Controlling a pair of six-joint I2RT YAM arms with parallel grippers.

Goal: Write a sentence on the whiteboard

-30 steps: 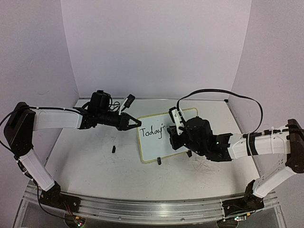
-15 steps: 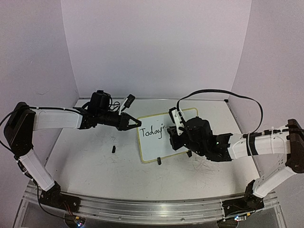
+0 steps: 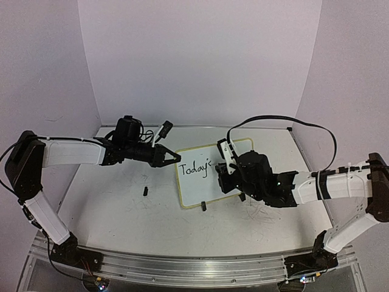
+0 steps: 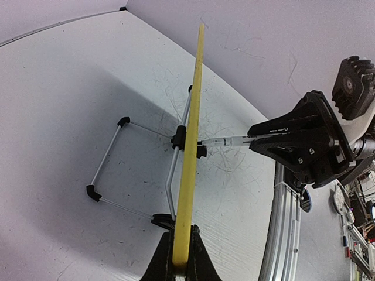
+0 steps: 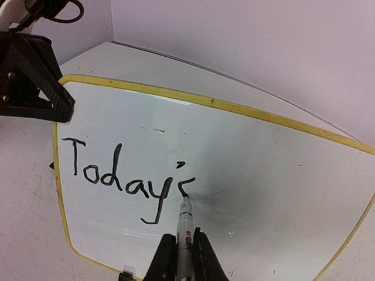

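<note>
On the left, our left gripper is clamped on the left edge of the whiteboard; the left wrist view shows its fingers pinching the yellow rim from both sides. A small black piece lies on the table near us, apart from the board. The whiteboard stands a little right of the table's centre, propped on a wire stand with black feet. The sentence so far reads "Today'" followed by a short curved stroke. The tip of the marker touches the board at the end of that stroke. Further right, our right gripper is closed around the marker's barrel, in front of the board's right half.
</note>
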